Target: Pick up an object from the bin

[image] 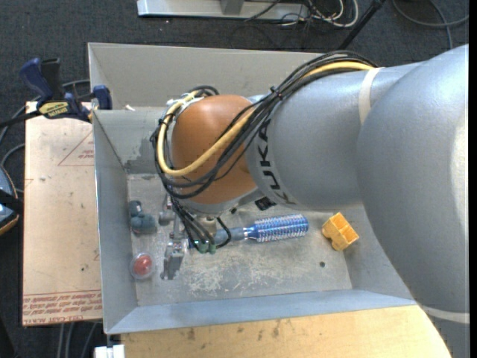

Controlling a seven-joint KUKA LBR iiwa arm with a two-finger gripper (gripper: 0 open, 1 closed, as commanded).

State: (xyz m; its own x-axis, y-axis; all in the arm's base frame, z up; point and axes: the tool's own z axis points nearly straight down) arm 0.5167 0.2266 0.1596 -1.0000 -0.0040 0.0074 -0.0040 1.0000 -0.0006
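Beside the red ball [141, 264], half-hidden fingers [172, 265] hang; apart or together, I cannot tell.

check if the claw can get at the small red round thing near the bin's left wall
Probably yes: the claw sits right beside the red round thing, with bare bin floor around and nothing lying on it. The grey-blue piece lies apart, farther up the view.

Bin [223, 286] grey, floor scuffed pale. Hairbrush [272, 228] blue, handle and bristles both. Block [340, 231] yellow. Small round thing [141, 263] red. Lump [139, 217] dull blue-grey. Arm [358, 148] silver-grey, wrist cover [212, 144] orange-brown, cables [194, 171] yellow and black.
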